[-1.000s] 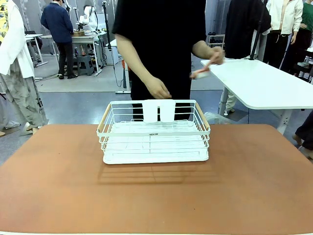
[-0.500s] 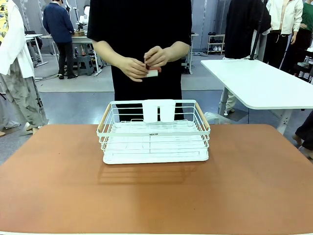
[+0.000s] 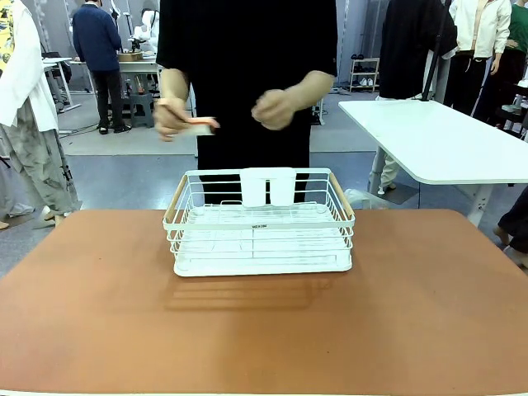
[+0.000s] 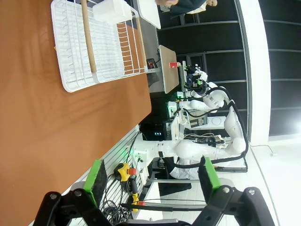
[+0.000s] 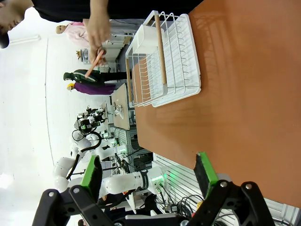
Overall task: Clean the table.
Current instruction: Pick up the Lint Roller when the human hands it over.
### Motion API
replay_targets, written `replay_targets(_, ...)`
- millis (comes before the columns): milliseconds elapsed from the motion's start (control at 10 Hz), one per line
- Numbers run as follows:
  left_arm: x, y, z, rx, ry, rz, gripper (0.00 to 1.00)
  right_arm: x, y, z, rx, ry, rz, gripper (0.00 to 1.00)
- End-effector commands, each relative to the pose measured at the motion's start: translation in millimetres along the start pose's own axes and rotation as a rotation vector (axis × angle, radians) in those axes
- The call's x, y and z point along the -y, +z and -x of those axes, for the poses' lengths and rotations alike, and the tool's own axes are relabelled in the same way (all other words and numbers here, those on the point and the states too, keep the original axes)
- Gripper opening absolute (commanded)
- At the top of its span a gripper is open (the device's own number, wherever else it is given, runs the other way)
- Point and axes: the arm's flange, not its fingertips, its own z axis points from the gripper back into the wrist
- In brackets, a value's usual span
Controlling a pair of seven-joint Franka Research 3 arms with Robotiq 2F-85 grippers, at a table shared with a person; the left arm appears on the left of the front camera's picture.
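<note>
The terracotta, matte worktop (image 3: 429, 305) with rounded corners carried a white wire rack (image 3: 262, 266) with wooden side handles, its long axis running left to right. A person stood beyond the rack's far side. One hand (image 3: 169, 115), toward the robot's left of the rack, held a small orange-and-white object (image 3: 200, 124). The other hand (image 3: 276, 107) was loosely closed beyond the rack's middle. The left end effector (image 4: 153, 176) and the right end effector (image 5: 148, 170) hung on the rack's near side, well apart from it, both spread and holding nothing. By my judgement the left arm was nearer to the object. A small dark label on the rack's front rail was too small to read.
</note>
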Motion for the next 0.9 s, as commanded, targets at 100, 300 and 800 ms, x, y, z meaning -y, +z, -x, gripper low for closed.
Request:
replay_targets(100,0.0,2.1,0.9,0.004,-0.001,0.004,1.00,-1.7,1.1,0.7,0.002,0.001,-0.006,1.00)
replay_targets(300,0.0,2.1,0.9,0.004,-0.001,0.004,1.00,-1.7,1.1,0.7,0.002,0.001,-0.006,1.00)
replay_targets(800,0.0,2.1,0.9,0.004,-0.001,0.004,1.00,-1.7,1.1,0.7,0.002,0.001,-0.006,1.00)
